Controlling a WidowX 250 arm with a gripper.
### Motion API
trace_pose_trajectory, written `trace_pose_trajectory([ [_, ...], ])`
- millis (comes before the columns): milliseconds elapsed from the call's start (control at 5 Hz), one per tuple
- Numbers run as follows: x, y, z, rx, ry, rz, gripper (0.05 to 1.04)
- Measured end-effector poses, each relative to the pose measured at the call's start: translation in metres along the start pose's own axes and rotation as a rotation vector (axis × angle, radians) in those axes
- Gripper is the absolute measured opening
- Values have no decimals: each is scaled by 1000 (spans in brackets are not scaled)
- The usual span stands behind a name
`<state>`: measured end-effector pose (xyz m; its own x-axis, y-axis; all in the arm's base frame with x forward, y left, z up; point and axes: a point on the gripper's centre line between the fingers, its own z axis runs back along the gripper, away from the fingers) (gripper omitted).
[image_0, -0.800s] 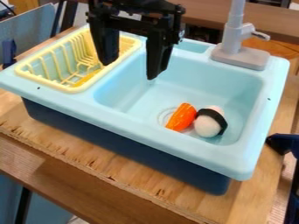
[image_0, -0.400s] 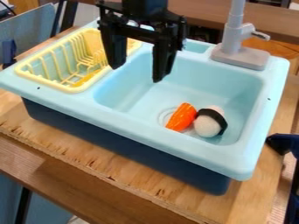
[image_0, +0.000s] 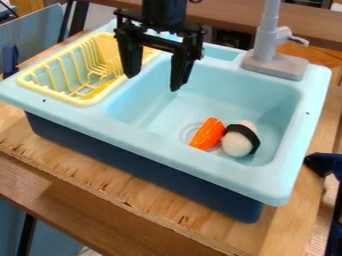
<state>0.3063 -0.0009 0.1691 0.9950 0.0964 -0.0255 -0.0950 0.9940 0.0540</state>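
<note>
The black gripper (image_0: 153, 84) hangs open over the left part of the sink basin, beside the yellow rack, with nothing between its fingers. Low in the light blue sink (image_0: 230, 95), to the gripper's lower right and well apart from it, lies an orange piece (image_0: 208, 133) shaped like a carrot or sushi topping. Touching or nearly touching its right side is a white rounded piece (image_0: 237, 145) with a black band around it. The yellow dish rack (image_0: 80, 101) sits in the sink unit's left compartment.
A grey faucet (image_0: 267, 45) rises at the basin's back right corner. The sink unit stands on a wooden board (image_0: 120, 185). Dark blue and black parts (image_0: 324, 165) stand at the right edge.
Compared with the first frame, the gripper has shifted slightly right and backward, with its fingers at a changed angle. The rack and the two pieces in the sink have stayed put.
</note>
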Motion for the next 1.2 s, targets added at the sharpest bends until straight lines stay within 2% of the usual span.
trace_pose_trajectory([
  [200, 2, -12, 2, -16, -9, -46, 1001],
  [400, 7, -30, -10, -51, -7, -116, 1001],
  [600, 1, -39, -22, -100, 13, -146, 1001],
  [800, 1, -41, -35, -110, 32, -155, 1001],
  [1000, 4, -37, -44, -98, 47, -128, 1001],
  [1200, 6, -36, -55, -93, 83, -127, 1001],
])
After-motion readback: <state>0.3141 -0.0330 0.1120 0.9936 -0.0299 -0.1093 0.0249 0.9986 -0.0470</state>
